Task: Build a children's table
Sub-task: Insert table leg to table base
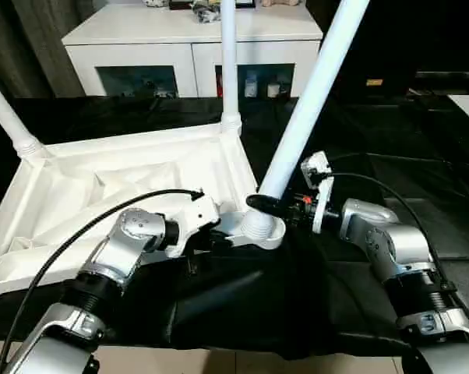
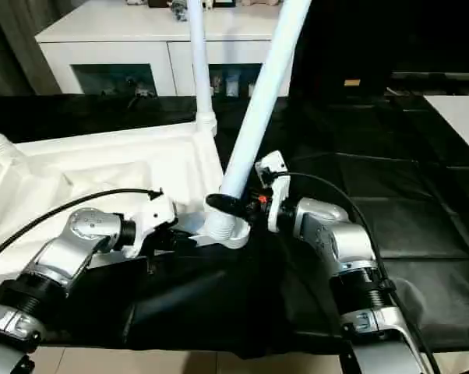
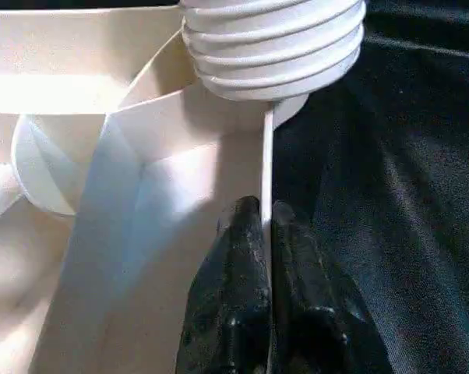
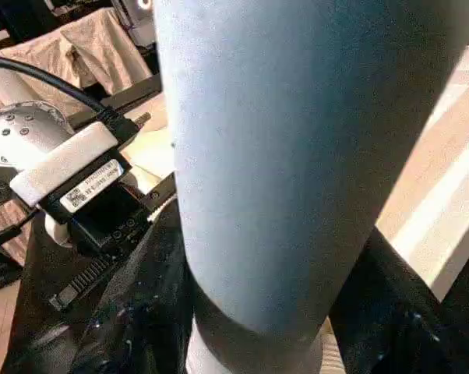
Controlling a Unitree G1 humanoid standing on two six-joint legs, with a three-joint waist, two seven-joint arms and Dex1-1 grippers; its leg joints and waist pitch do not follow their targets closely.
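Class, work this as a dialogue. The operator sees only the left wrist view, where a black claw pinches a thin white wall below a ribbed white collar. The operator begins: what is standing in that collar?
Observer: A long white leg, leaning towards the robot's right, with its lower end at the near corner socket.
Operator: Is anything holding it?
Observer: Yes, the right claw grips it just above the socket.
Operator: Are any other legs fitted?
Observer: Two. A far leg stands upright and a left leg rises from another corner of the tabletop.
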